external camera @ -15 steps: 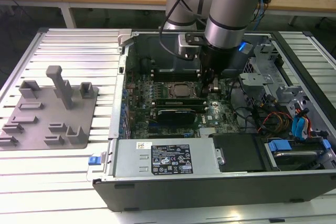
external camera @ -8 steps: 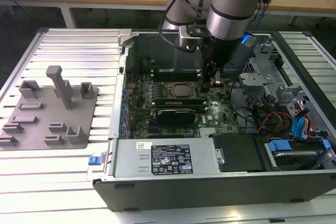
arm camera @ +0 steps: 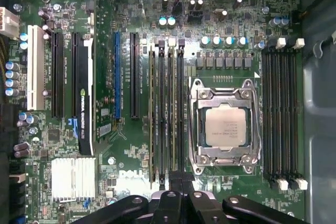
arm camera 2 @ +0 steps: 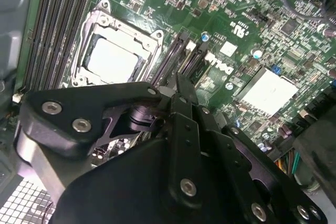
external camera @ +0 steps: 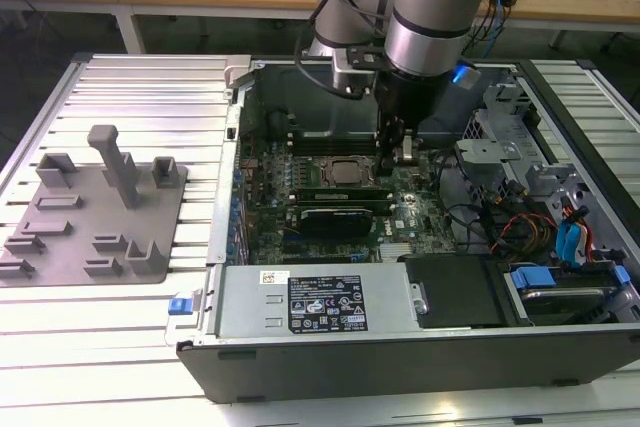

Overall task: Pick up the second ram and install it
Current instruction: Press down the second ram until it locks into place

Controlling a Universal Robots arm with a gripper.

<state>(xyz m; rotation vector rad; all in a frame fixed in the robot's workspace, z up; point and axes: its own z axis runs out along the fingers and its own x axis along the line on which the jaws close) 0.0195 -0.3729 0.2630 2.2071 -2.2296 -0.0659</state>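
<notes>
The second ram (arm camera: 172, 114), a thin green stick seen edge-on, stands in a slot beside the CPU socket (arm camera: 224, 124). Another green stick (arm camera: 152, 114) stands two slots away. My gripper (arm camera: 181, 178) is shut, its black fingertips together over the end of these slots; I cannot tell whether they touch the stick. In the second wrist view the gripper (arm camera 2: 181, 82) tapers to a point just short of the dark slots, next to the socket (arm camera 2: 113, 59). In the exterior view the gripper (external camera: 393, 155) hangs low inside the open computer case, at the end of the seated sticks (external camera: 335, 191).
A black card (arm camera: 86, 98) stands in a slot beyond the ram slots, also in the exterior view (external camera: 335, 217). More ram slots (arm camera: 281, 114) flank the socket's other side. A grey fixture (external camera: 95, 217) lies outside the case at the exterior view's left. Cables (external camera: 510, 227) crowd the right.
</notes>
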